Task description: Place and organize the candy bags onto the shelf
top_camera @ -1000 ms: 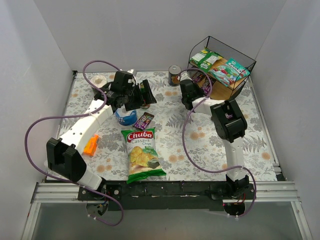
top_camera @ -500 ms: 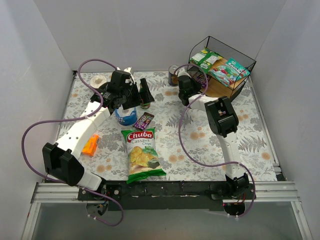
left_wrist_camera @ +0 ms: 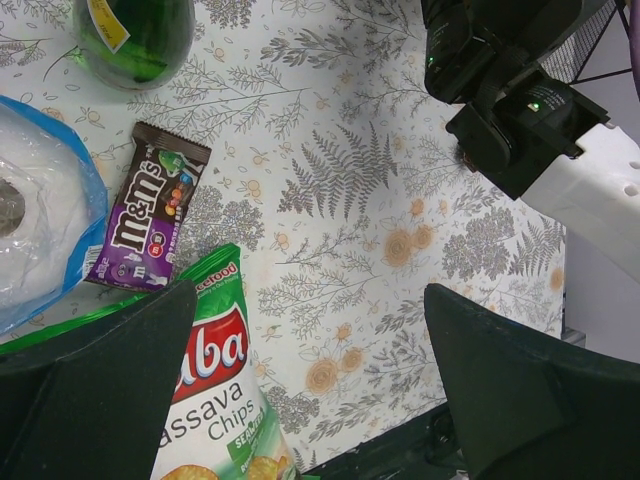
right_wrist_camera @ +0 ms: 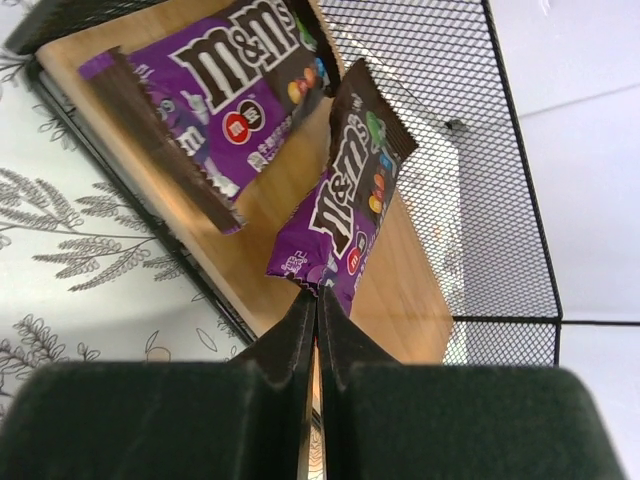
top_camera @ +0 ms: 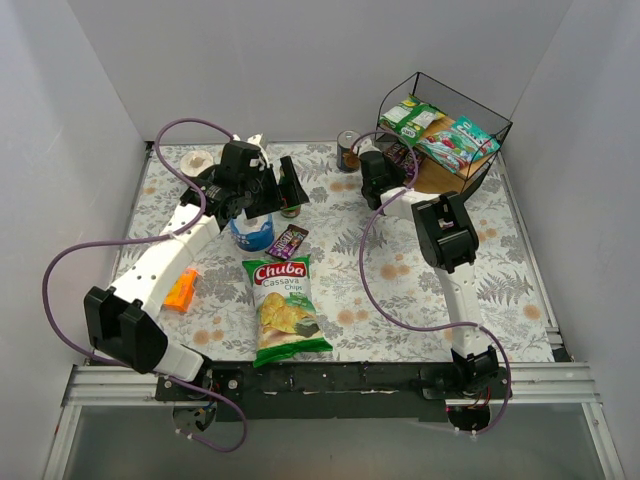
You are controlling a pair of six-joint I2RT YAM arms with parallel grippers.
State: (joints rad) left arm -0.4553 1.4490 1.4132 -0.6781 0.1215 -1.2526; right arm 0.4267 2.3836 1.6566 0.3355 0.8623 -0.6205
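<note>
The shelf [top_camera: 497, 121] stands at the back right, with a green-and-white candy bag [top_camera: 410, 117] and a teal one [top_camera: 458, 143] on its top board. My right gripper [top_camera: 386, 160] is at the shelf's left opening, shut on the corner of a purple M&M's packet [right_wrist_camera: 345, 190], which hangs over the lower wooden board [right_wrist_camera: 410, 290]. Another purple packet [right_wrist_camera: 215, 80] lies on that board. My left gripper [left_wrist_camera: 310, 380] is open and empty, held above the table. A purple M&M's packet [left_wrist_camera: 148, 205] lies on the table below it, also seen from the top [top_camera: 289, 240].
A large Chuba chips bag [top_camera: 285, 308] lies front centre. A blue-white bag [top_camera: 252, 232] and a green bottle [left_wrist_camera: 135, 35] sit under the left arm. An orange packet [top_camera: 182, 290] is at the left. A can [top_camera: 349, 150] stands near the shelf.
My right gripper has moved back toward the shelf's lower board with the purple packet in it. My left gripper has barely moved.
</note>
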